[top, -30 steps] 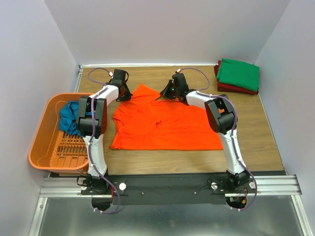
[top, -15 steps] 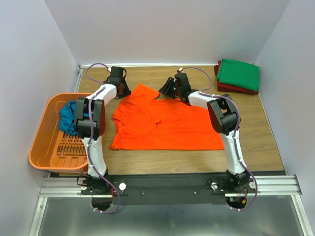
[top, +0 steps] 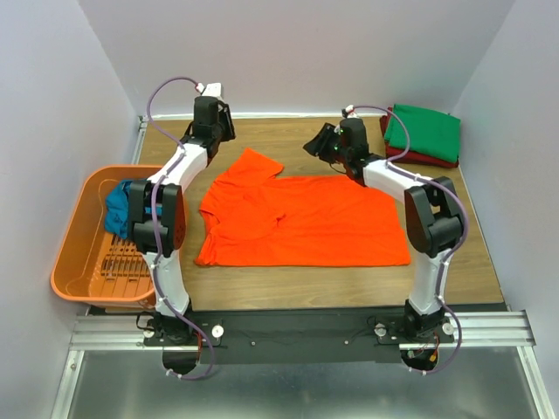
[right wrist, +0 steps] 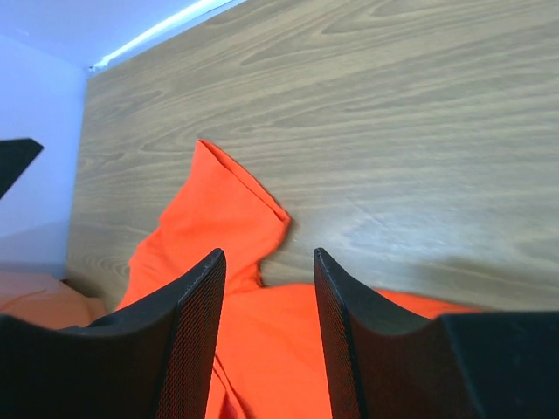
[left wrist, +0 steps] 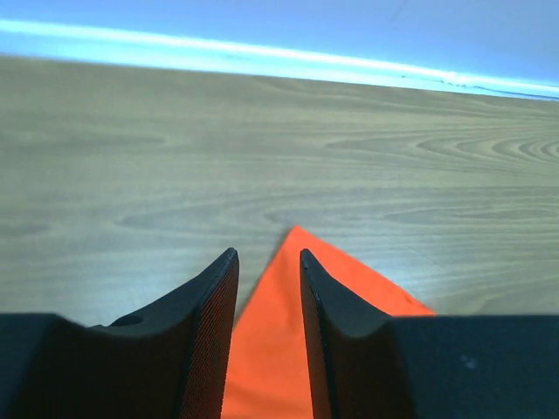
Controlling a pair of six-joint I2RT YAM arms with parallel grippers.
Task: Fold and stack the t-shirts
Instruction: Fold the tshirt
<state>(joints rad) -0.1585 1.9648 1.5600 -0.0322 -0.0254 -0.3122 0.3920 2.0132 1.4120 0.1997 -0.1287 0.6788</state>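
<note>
The bright orange t-shirt (top: 297, 218) lies spread flat in the middle of the table, one sleeve (top: 253, 166) pointing to the far left. My left gripper (top: 212, 118) hangs above the table just beyond that sleeve, open, with nothing between its fingers; the sleeve tip (left wrist: 279, 349) shows below the left gripper (left wrist: 266, 262). Beyond the shirt's top edge my right gripper (top: 327, 140) is open and empty too, and the shirt (right wrist: 218, 218) lies under the right gripper (right wrist: 266, 257). A folded green t-shirt (top: 424, 131) rests on a dark red one (top: 419, 158) at the far right. A teal-blue t-shirt (top: 122, 209) sits in the basket.
An orange plastic basket (top: 87, 262) stands at the left edge of the table, beside the left arm. Grey walls close in the table at the back and on both sides. A metal rail (top: 297, 330) with the arm bases runs along the near edge.
Both grippers have opened, let go of the orange t-shirt's far edge and lifted away, the right one moving right. The shirt's top edge still lies as it did before.
</note>
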